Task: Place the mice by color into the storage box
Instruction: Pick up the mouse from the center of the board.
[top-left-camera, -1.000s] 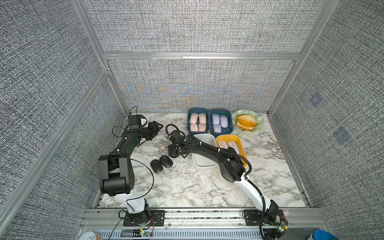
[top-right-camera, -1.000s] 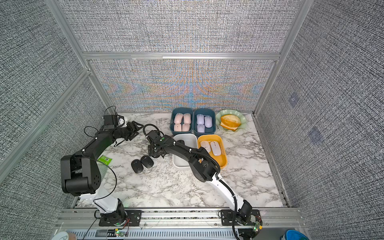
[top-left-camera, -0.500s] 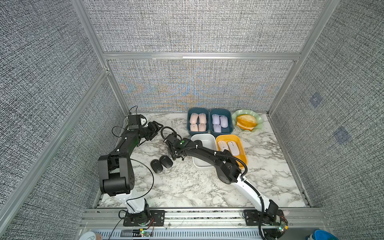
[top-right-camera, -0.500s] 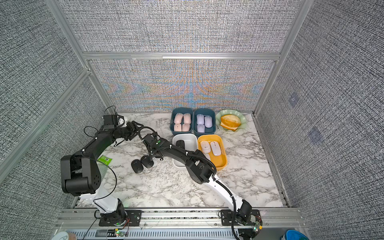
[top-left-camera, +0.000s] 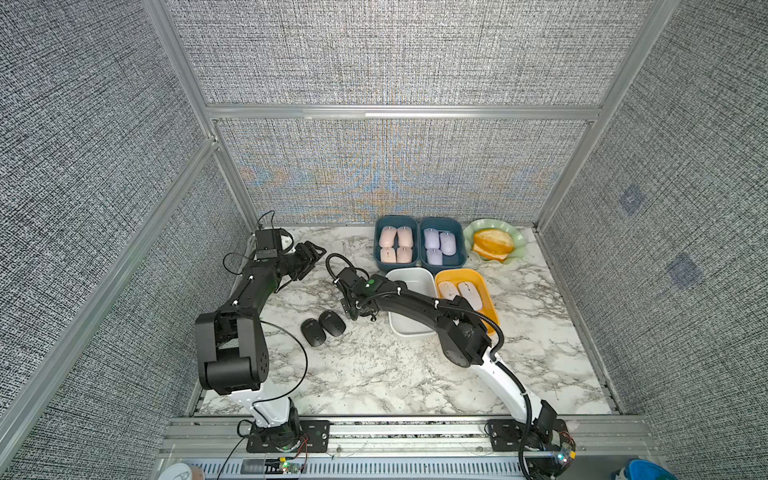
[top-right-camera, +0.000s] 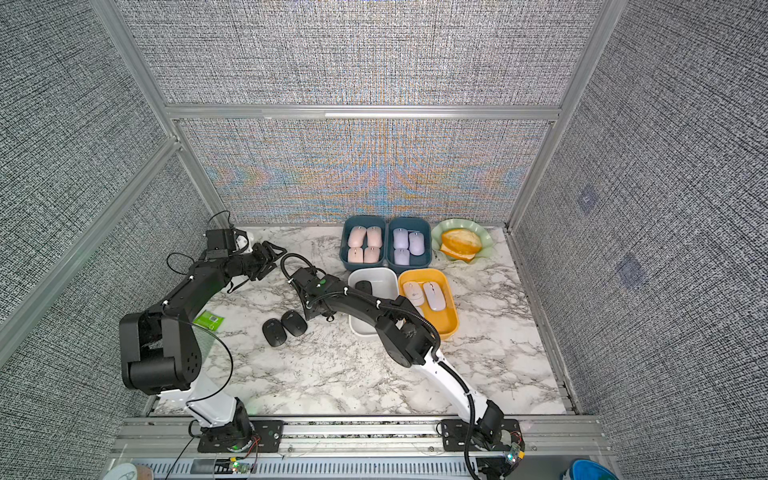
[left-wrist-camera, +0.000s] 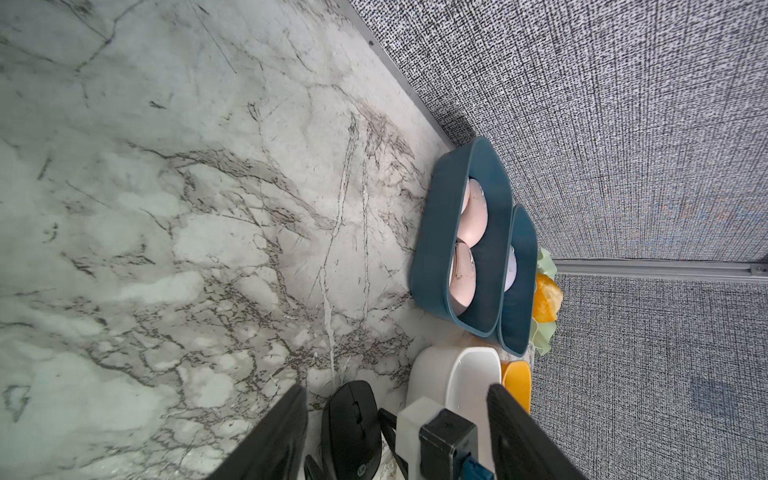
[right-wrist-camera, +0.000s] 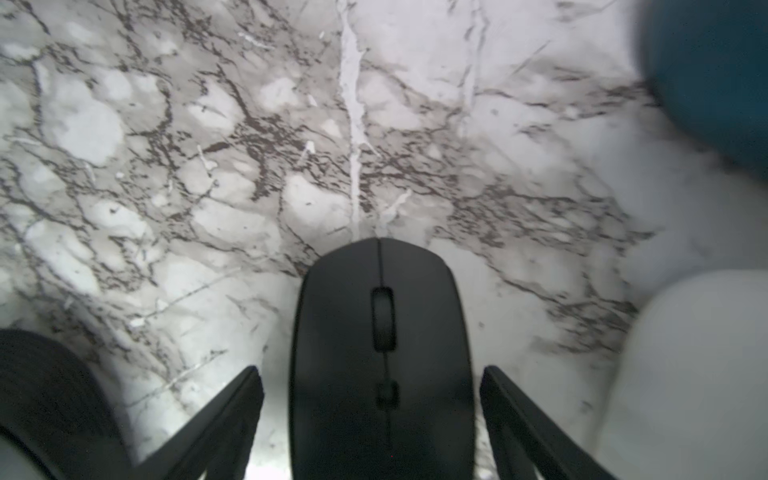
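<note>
right claw (right-wrist-camera: 370, 370) released, jaws straddling the black mouse (right-wrist-camera: 382, 332) without contact, aligned to close on its sides; left claw (top-left-camera: 311, 257) open, empty, parked clear

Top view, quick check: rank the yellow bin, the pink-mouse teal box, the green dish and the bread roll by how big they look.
1. yellow bin, largest, though partly under the right arm
2. pink-mouse teal box and green dish: about alike, so not ranked
3. bread roll, smallest
</note>
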